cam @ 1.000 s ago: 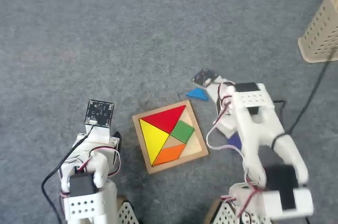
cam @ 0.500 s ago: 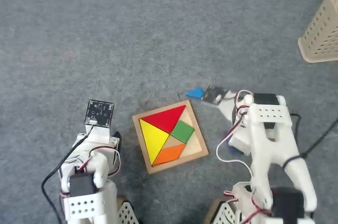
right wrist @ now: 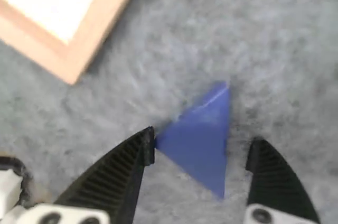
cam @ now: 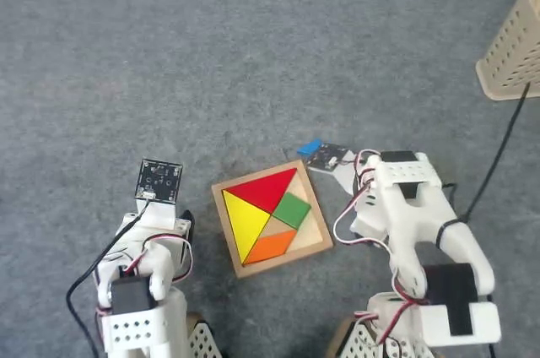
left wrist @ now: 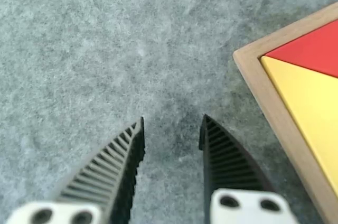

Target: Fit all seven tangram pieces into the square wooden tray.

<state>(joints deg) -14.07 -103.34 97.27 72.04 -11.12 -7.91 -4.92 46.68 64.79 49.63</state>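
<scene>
1. The square wooden tray (cam: 315, 203) sits on the grey bench (cam: 169, 79) between the two arms. It holds a red triangle (cam: 266, 187), a yellow triangle (cam: 242, 221), a green square (cam: 292, 209) and an orange piece (cam: 272, 246).
2. A pale strip of tray floor lies bare along the side nearest the right arm.
3. The left gripper (left wrist: 173, 123) hangs over bare bench just beside a tray corner, jaws parted narrowly, with nothing between them.
4. The right gripper (right wrist: 204, 142) is spread wide around a blue triangle (right wrist: 206, 129), which lies flat on the bench near another tray corner.
5. A light blue piece (cam: 310, 147) lies just beyond the tray's far corner, partly hidden by the right arm's wrist.
6. A pale perforated block (cam: 510, 46) stands at the far right edge.
</scene>
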